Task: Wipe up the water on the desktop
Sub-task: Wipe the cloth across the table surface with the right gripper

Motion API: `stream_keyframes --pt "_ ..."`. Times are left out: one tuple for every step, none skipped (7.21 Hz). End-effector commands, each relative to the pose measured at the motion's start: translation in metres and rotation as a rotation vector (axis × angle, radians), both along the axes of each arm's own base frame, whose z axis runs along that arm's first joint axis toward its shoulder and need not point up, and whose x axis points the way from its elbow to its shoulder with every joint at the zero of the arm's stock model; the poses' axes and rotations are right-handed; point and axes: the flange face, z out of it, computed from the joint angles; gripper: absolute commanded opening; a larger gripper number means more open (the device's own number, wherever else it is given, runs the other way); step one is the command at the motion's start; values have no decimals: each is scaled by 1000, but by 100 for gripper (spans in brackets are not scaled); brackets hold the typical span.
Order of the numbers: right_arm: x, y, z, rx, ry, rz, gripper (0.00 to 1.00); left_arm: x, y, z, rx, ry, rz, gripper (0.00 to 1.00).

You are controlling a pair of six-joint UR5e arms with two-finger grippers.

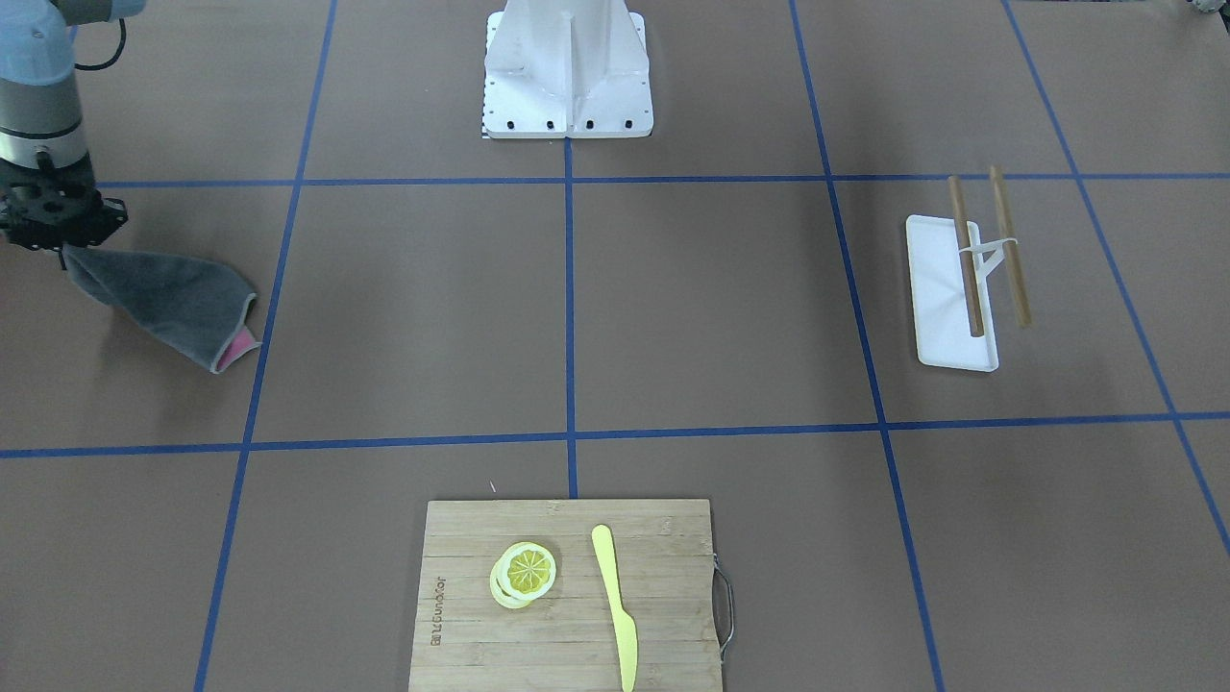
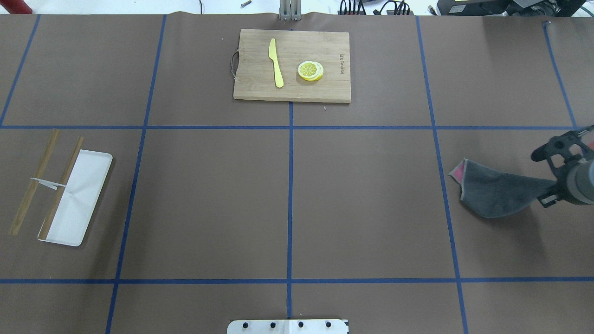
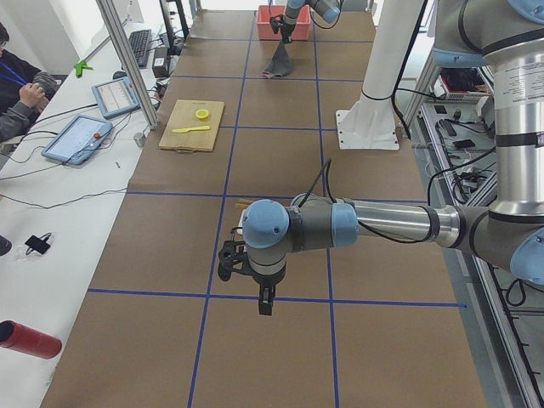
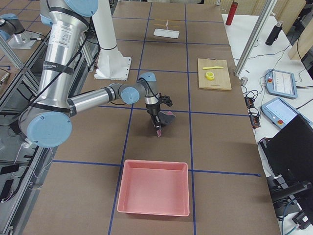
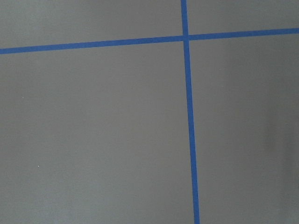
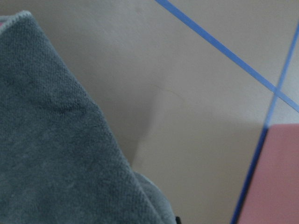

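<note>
Overhead exterior view: the right pincer (image 2: 552, 192), at the tabletop's (image 2: 366, 204) right edge, is closed tight on one corner of a gray cloth (image 2: 501, 192). The cloth fans out from the grip toward the middle of the table, and a pink underside shows at its far tip. That tip droops low over the brown surface, just short of a blue tape line (image 2: 443, 185); whether it touches cannot be told. The tabletop itself, taped into large rectangles, fills almost all of the overhead view. A pink bin (image 4: 154, 188) sits in the next rectangle, nearer the table's right end. At the far edge, on the centre line, a bamboo cutting board (image 2: 291, 65) holds a yellow knife (image 2: 275, 62) and lemon slices (image 2: 310, 70). Across the table, the left pincer (image 3: 265, 299) hangs above the paper, pointing down; how far it is open cannot be told. Near it, a white tray (image 2: 76, 199) lies with two wooden sticks (image 2: 35, 181), one of them across the tray's edge.
</note>
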Motion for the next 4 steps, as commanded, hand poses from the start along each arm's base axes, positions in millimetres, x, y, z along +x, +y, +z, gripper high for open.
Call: stream_keyframes --pt "51 10 40 -24 87 -20 0 1 0 0 0 0 2 99" --pt "45 2 30 -11 59 -4 0 1 -1 -1 1 0 2 99" --pt "25 -15 3 3 -10 44 0 1 -1 -1 1 0 2 99" --pt "-2 -19 -18 -24 -96 92 0 1 -1 -1 1 0 2 99"
